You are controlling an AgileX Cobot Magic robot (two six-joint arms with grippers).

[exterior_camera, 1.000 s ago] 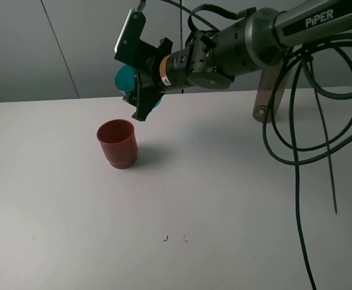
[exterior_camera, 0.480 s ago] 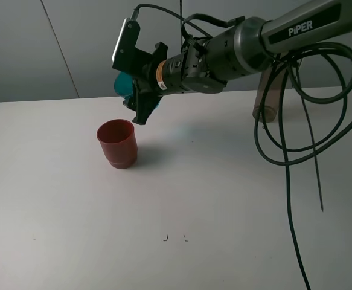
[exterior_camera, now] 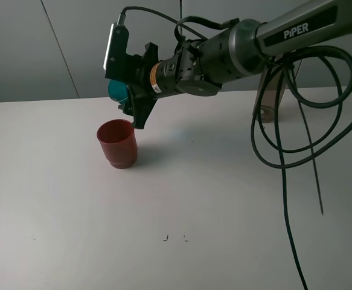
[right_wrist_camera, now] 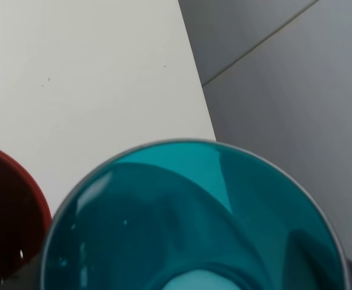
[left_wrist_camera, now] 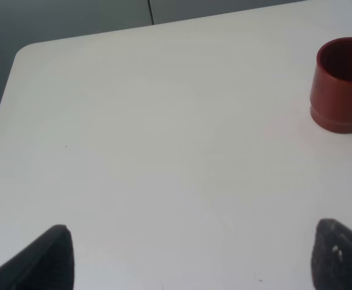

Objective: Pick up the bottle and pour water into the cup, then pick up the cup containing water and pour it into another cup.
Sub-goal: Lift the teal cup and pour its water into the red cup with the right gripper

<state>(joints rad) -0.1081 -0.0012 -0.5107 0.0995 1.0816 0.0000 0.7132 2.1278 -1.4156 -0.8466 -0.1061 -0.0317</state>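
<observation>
The dark red cup (exterior_camera: 117, 144) stands upright on the white table (exterior_camera: 212, 199), left of centre. Just above and behind its rim hangs the teal-blue cup (exterior_camera: 116, 90), tipped well over on its side, with my right gripper (exterior_camera: 131, 101) shut on it after reaching across from the right. The right wrist view looks straight into the teal cup's mouth (right_wrist_camera: 194, 223), with the red cup's rim (right_wrist_camera: 9, 217) beside it. My left gripper (left_wrist_camera: 194, 266) stands open low over bare table, with the red cup (left_wrist_camera: 340, 84) far ahead of it. The bottle is out of view.
Black cables (exterior_camera: 284, 151) loop down from the right arm over the table's right side. The arm's base post (exterior_camera: 266, 103) stands at the back right. Two small dark marks (exterior_camera: 166, 238) lie near the front. A grey wall (exterior_camera: 31, 48) rises behind the table's far edge.
The right arm has carried the teal cup leftward and slightly down, bringing its lower finger over the red cup's rim. The red cup has not moved.
</observation>
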